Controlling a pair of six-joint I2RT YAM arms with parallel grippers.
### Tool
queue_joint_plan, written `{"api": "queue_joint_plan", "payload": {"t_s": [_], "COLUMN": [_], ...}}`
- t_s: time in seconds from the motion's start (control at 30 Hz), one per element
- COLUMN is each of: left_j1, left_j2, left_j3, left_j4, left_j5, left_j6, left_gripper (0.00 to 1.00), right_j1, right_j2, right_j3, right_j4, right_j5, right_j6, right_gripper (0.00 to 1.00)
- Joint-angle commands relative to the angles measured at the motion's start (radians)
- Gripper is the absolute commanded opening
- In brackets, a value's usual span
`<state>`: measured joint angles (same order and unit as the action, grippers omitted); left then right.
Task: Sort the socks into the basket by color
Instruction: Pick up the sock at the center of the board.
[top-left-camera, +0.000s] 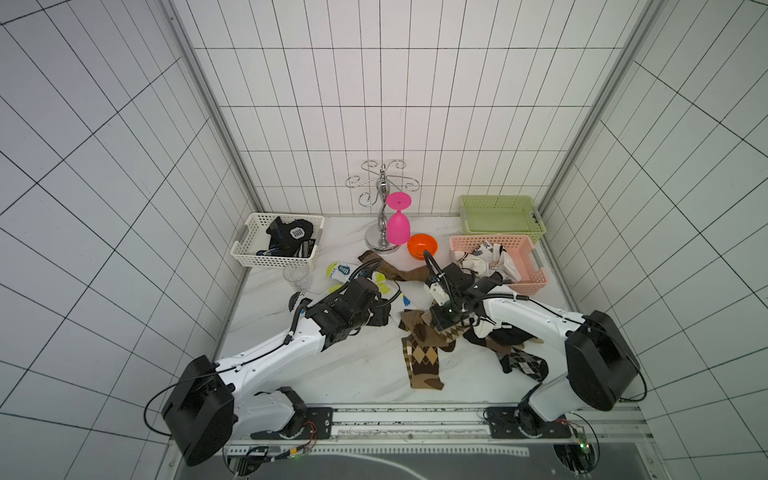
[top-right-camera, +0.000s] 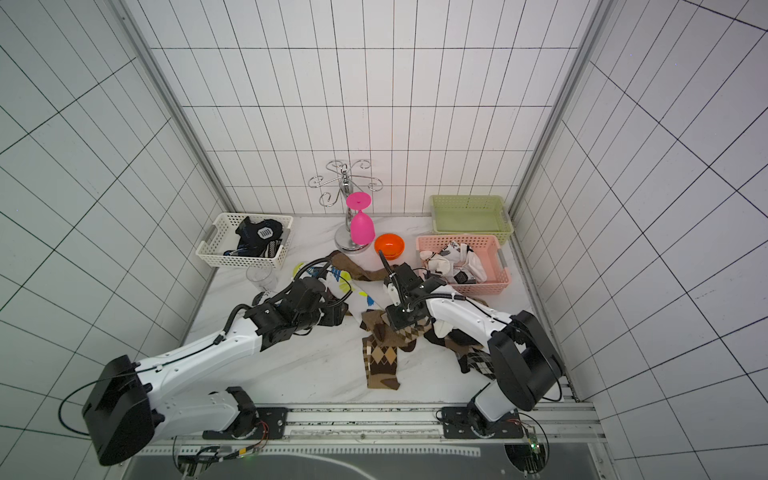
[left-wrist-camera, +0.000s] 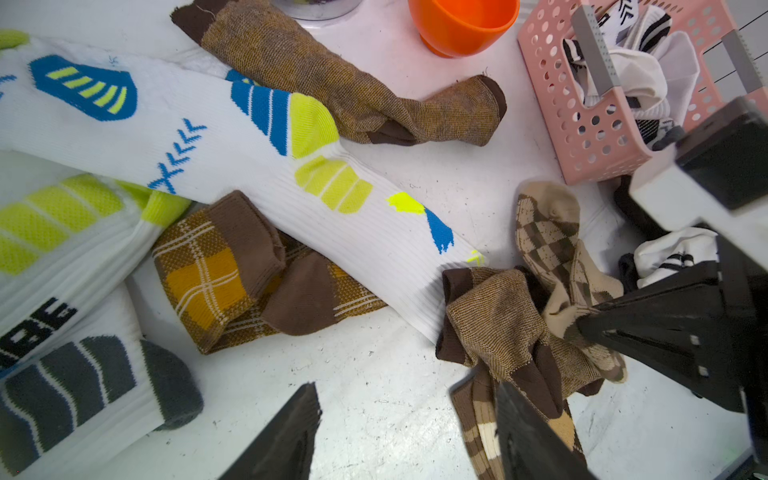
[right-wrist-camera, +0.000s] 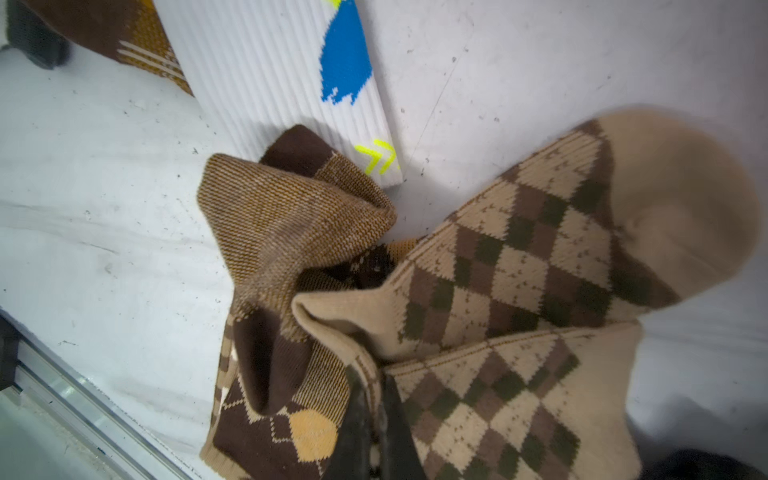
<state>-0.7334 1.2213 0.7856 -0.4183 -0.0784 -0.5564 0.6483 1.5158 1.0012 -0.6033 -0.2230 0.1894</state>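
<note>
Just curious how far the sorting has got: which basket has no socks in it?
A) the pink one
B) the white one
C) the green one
C: the green basket shows only its bare floor, while the white basket holds black socks and the pink basket holds white socks.

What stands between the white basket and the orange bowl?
In both top views, a chrome glass rack with a pink wine glass hanging upside down stands between the white basket and the orange bowl.
</note>
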Motion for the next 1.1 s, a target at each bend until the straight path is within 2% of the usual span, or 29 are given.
{"api": "queue_joint_plan", "payload": {"t_s": [0.0,0.27,0.5,0.8,1.07], "left_j1": [-0.004,-0.005,-0.004,-0.005,-0.003], "left_j2": [-0.014,-0.008,-0.02,-0.038,-0.065], "left_j3": [0.009,0.024,0.024,0.032,0.039], "left_j4": [0.03,0.032,0.032,0.03,0.028], "left_j5": [-0.014,-0.012,-0.017,-0.016,-0.018], "left_j6": [0.007,0.018,0.022,0.029,0.052], "left_gripper": [0.68,0.68,0.68,0.68,0.68], "right_j1": [0.003,-0.022,-0.088,-0.251,-0.378], "right_j2": [-0.061,-0.158,-0.196,-0.168,-0.064], "right_j3": [0.045,0.138,0.26,0.42,0.596], "right_j4": [-0.07,-0.12,-0.12,-0.024,0.135], "right_j5": [0.01,0.03,-0.008,-0.1,-0.061], "right_j6": [-0.003,0.011,0.025,0.048,0.073], "right_gripper": [0.0,0.0,0.0,0.0,0.0]}}
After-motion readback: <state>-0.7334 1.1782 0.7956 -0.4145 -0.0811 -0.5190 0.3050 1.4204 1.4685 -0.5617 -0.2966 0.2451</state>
